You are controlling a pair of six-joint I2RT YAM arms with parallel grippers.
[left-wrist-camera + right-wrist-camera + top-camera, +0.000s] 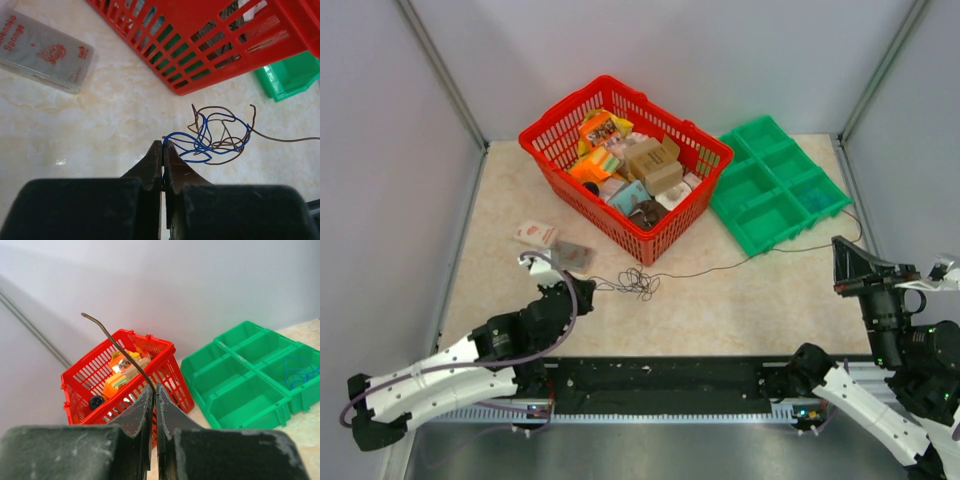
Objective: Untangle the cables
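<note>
Reaching in from the near left, the left gripper (590,286) was pinched shut on a blue loop at the near-left edge of the cables (638,284), the wire caught between its fingertips. At the near right, the right gripper (837,243) had its jaws closed on the end of one brown strand (116,343), whose tip curved up above the fingers. The cables hung in the air between the grippers as a small knot of blue and brown loops, just in front of the red basket (592,205). One long thin strand ran from the knot to the right, past the near edge of the green tray (767,222). A sponge packet (45,50) lay flat left of the basket, which was full of boxes and packs. The tray sat just beside the basket on its right, with a coil of blue wire (300,370) in one compartment.
</note>
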